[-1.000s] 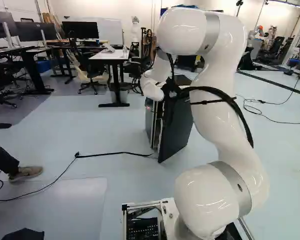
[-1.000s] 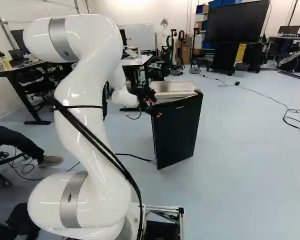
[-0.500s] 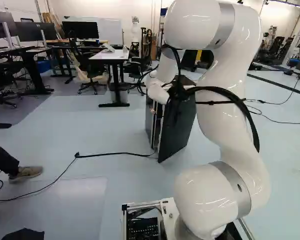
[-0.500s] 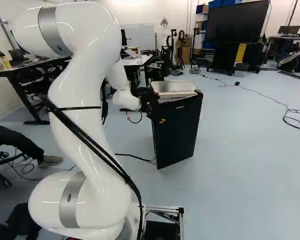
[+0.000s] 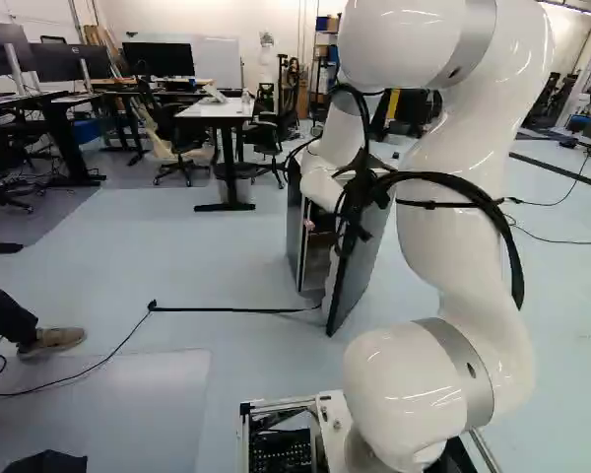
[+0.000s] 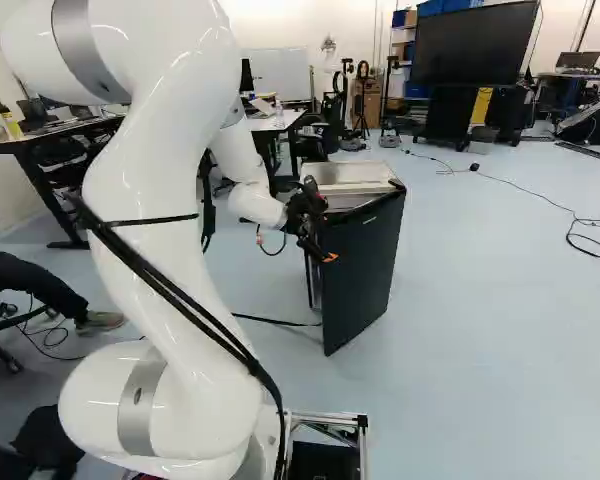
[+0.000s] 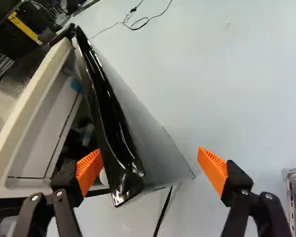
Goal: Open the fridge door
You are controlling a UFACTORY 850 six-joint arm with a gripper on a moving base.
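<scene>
Since the frame half a sec ago, the door (image 6: 365, 265) has swung farther off the fridge (image 6: 346, 174), and your arm (image 5: 414, 232) has shifted, carrying the claw (image 6: 320, 228) along w/ the door's free edge. Base hasn't moved.

Floor under your claw is pale blue-grey and smooth, w/ a soft sheen. A black cord (image 5: 217, 309) lies on it, running from the fridge's foot out past the claw's inner side. Well beyond the door, a thin looped cable (image 6: 580, 235) lies on the same floor. Past the fridge from the claw: a desk (image 5: 222, 108), a whiteboard (image 6: 285, 75) and a big dark screen (image 6: 475, 45).

Claw's wide open, no grip. Door's top free corner sits btwn the fingers, much nearer one: that pad (image 7: 90, 170) is on the inner side, in the gap; can't tell if it touches. The other pad (image 7: 212, 169) is outside, well apart from the door's face. Glossy top edge runs away from the claw toward the hinge side. Fridge rim's close by the inner finger, so it's tighter there. Outer side has a broad stretch of floor, w/ your base frame (image 6: 330, 417) back toward you.
</scene>
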